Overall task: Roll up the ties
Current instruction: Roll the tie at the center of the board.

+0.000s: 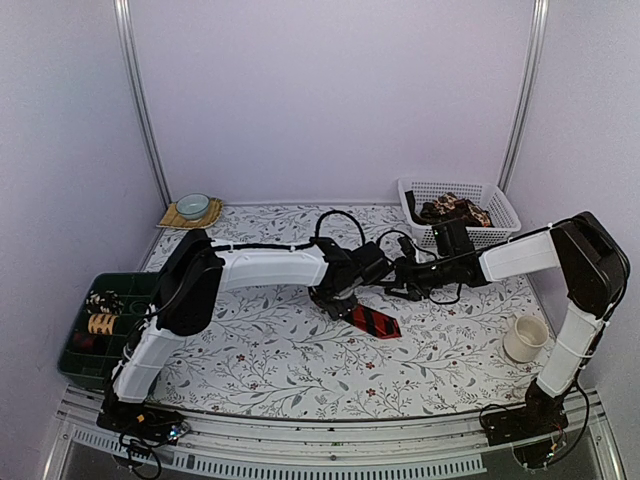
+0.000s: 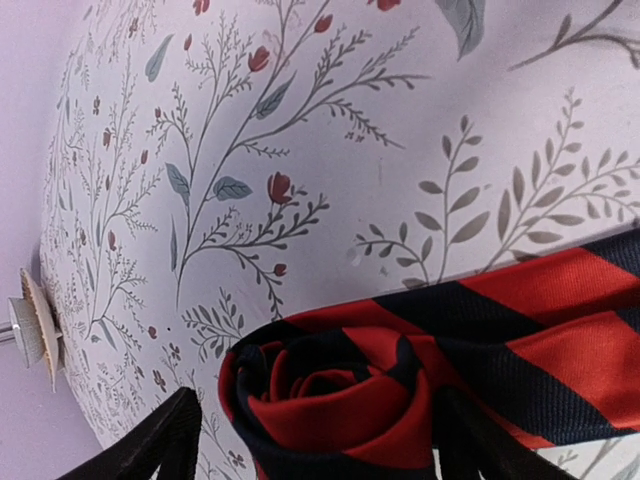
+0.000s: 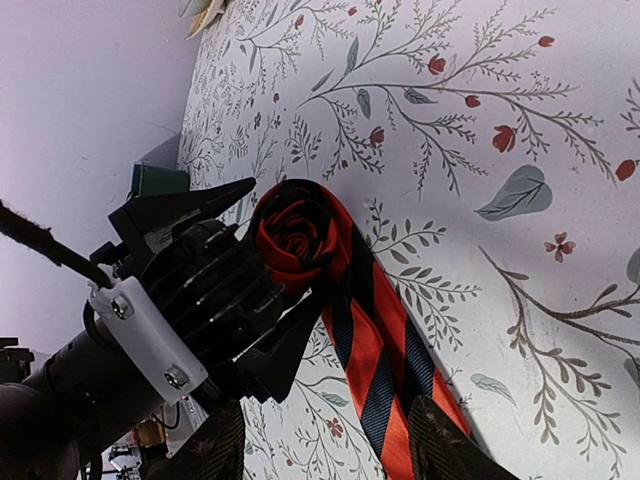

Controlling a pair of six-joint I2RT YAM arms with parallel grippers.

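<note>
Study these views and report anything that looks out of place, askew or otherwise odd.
Only the red striped tie stands out. One end is wound into a loose, uneven coil, while the rest lies flat and unrolled on the table. Nothing looks spilled or damaged.

You're in a robot test cell, not a home: plain lavender wall panels [image 1: 330, 90] on aluminium posts [image 1: 143, 100] enclose a cloth-covered worktop [image 1: 300, 370], with the left arm [image 1: 270, 268] and right arm [image 1: 520, 255] bolted to a metal rail [image 1: 330, 440] at its near edge.
</note>
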